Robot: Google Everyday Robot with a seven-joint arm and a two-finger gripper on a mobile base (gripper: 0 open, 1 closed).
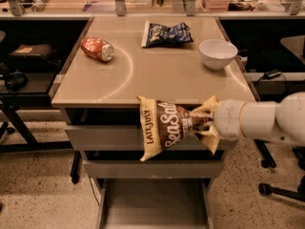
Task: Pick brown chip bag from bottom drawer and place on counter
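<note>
Up and far left of the fingers (pixel 210 108), a crushed red can (pixel 97 49) lies on the beige surface (pixel 157 80). Below them the bottom drawer (pixel 152 206) stands open. The brown chip bag (pixel 167 126) hangs just left of them in mid-air, its right end pinched tight. The gripper (pixel 204 123) sits below the white bowl (pixel 218 53).

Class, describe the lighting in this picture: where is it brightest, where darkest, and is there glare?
Camera view: warm light is brightest on the counter, with a soft sheen beside the white bowl; darkest under the counter's overhang; the gripper, shut on the brown chip bag before the drawers, is evenly lit; the open bottom drawer lies dim.
</note>
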